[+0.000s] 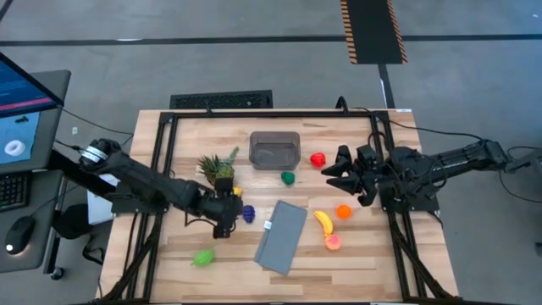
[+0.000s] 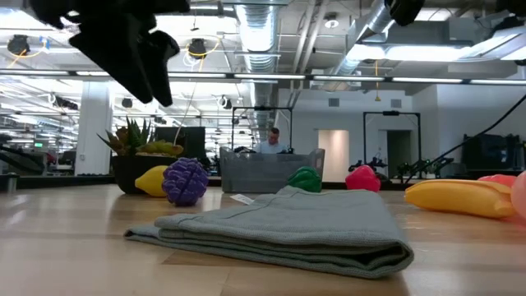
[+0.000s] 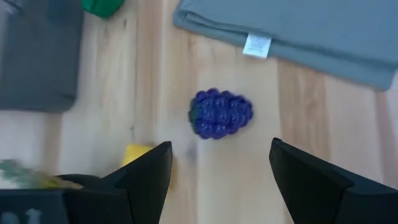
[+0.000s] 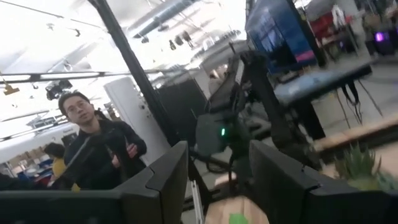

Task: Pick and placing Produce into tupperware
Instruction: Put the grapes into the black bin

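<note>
Left tool [image 1: 227,222] hanging over the desk [image 1: 356,263], fingers spread, purple grape cluster [image 3: 221,114] just ahead with bare wood all round it. Crowded on one flank: yellow piece [image 3: 139,155] and spiky potted plant [image 1: 218,167] close by. Folded grey cloth [image 1: 282,235] lying flat just past the grapes, low, easy to clear. Tupperware [image 1: 274,149] near the far edge, mouth unobstructed from above; dark green piece [image 1: 288,177] beside it. Near left corner open except one light green piece [image 1: 203,257]. Right tool [image 1: 334,168] raised near the red piece [image 1: 318,158].
</note>
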